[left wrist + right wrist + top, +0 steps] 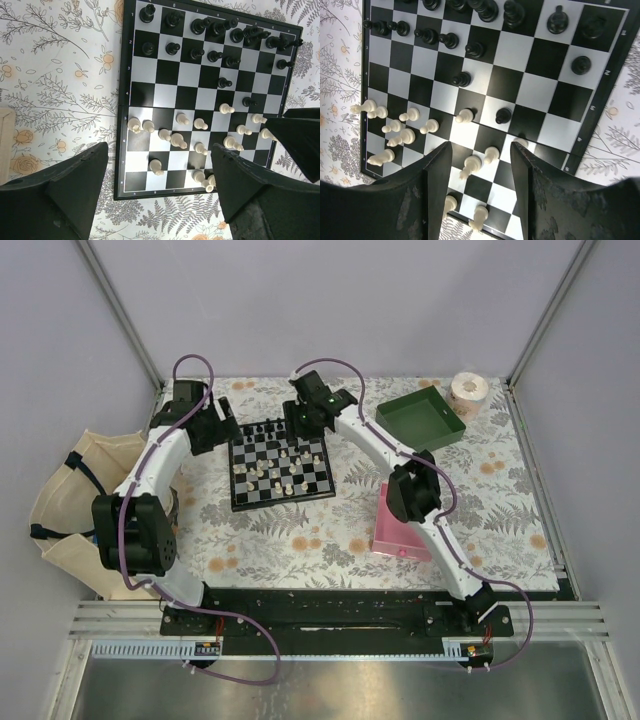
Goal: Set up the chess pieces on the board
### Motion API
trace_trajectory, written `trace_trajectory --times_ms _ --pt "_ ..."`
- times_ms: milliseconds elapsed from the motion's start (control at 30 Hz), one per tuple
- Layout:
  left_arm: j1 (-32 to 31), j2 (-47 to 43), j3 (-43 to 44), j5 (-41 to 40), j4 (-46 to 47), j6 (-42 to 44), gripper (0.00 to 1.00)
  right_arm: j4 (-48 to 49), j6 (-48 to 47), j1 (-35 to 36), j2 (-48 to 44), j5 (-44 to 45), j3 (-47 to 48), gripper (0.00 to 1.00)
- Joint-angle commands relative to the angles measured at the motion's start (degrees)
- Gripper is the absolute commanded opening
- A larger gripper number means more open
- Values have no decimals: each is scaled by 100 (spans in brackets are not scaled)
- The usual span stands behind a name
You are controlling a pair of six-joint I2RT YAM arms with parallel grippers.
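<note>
Black left gripper and right gripper gape wide, empty, near the far edge of the flat-lying board

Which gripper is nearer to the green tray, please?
The right gripper: it hovers over the board's far edge; the left gripper is off its far-left corner, farther from the green tray.

Our left arm and right arm are white shells with chunky black joints and looping purple cables; left tool and right tool are matte black.
</note>
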Motion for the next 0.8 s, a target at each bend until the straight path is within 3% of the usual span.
trace_trajectory --times_ms 0,167,300,767 --pt "44 -176 -31 242 187 99 87 323 -57 91 157 77 335 58" --pt "36 -168 -13 190 161 221 85 200 -100 91 149 147 441 57" --pt "36 -106 40 303 161 283 83 701 -118 83 -203 262 -157 57" --pt "27 -80 49 488 152 318 81 499 -188 91 421 350 352 53"
